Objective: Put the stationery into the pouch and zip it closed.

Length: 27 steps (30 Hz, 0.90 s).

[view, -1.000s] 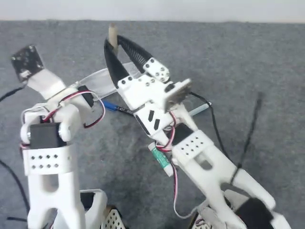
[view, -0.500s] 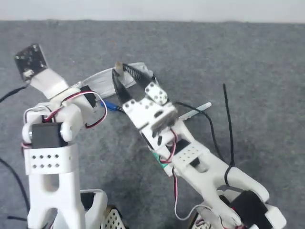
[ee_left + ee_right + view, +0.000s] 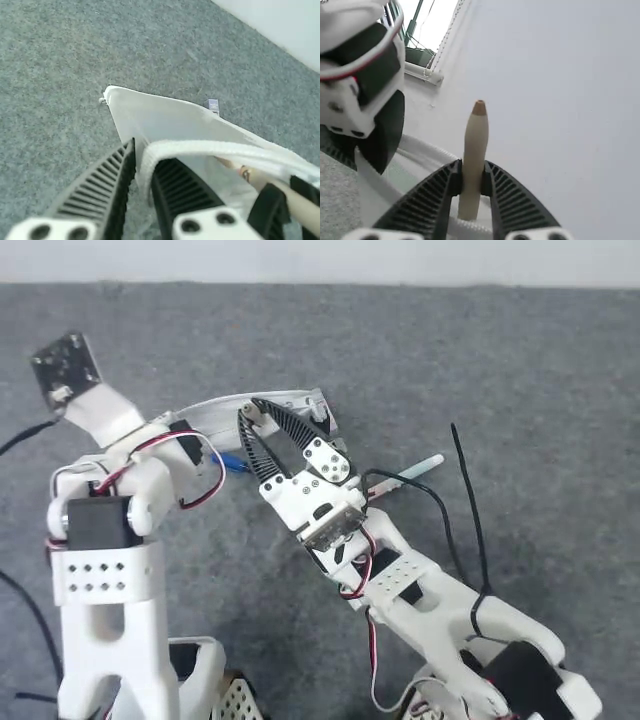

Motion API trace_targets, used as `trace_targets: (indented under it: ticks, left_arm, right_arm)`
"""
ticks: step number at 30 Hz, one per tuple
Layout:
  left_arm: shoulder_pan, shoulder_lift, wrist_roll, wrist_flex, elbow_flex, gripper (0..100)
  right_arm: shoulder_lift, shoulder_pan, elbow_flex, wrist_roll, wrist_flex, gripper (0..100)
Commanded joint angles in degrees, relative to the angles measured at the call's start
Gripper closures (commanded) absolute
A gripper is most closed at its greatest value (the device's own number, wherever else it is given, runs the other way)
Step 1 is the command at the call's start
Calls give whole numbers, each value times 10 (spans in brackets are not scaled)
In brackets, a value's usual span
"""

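Clamps pouch point(image 3: 165, 120) rim in left pincer point(image 3: 144, 156), on the grey carpet. Pinches beige pencil point(image 3: 475, 135) in right pincer point(image 3: 472, 171) at pouch mouth, lower end hidden. Covers most of a blue pen point(image 3: 232, 464) with an arm.

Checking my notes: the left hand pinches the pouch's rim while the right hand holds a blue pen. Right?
No: the right hand grips a beige pencil, not a blue pen; see the right wrist view. The left hand does pinch the pouch's rim.
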Motion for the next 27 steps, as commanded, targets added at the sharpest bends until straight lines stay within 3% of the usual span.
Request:
trace_targets:
  ticks: [1,4,27]
  left_arm:
    - [-3,5,-3,-14,0,991]
    - [-3,5,-3,-14,0,991]
    - [-3,4,-4,-39,16,991]
  right_arm:
    - [0,-3,6,12,-2,844]
    - [-7,-4,10,12,31,790]
    - [-19,-16,18,15,43,824]
